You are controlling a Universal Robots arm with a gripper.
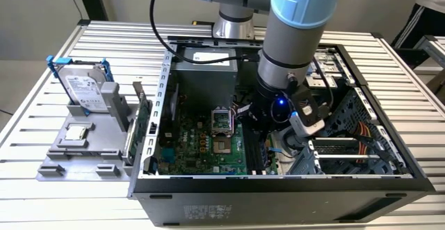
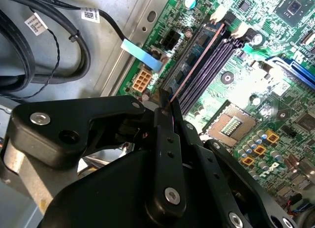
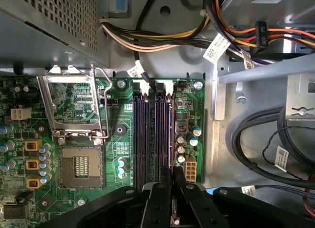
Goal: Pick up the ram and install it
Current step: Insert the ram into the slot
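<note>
A Universal Robots arm (image 1: 295, 42) reaches down into an open computer case (image 1: 278, 185) lying on a slatted metal tabletop (image 1: 41, 198). In the exterior view its gripper (image 1: 272, 136) sits low over the green motherboard (image 1: 201, 146), toward the case's near edge and just right of the open processor socket (image 1: 221, 121).

In the second wrist view the gripper (image 2: 166, 104) has its 2 black fingers (image 2: 164, 120) drawn close together on the middle of the ram (image 2: 197, 65), a thin dark stick seen edge-on with a reddish top edge. The stick runs along the row of dark memory slots (image 2: 211, 65), at the side of that row nearest the case wall; whether it is fully seated cannot be told.

In the first wrist view the gripper (image 3: 173, 175) hangs over the middle of the memory slots (image 3: 152, 129), which lie between the processor socket (image 3: 78, 134) and a bare metal case panel (image 3: 224, 134), with bundled cables (image 3: 162, 41) beyond.

Outside the case, at the exterior view's left, a silver hard drive (image 1: 83, 89) in a blue frame stands upright in a grey fixture (image 1: 80, 154), and a green card (image 1: 141, 120) stands on edge beside it, next to the case wall.
</note>
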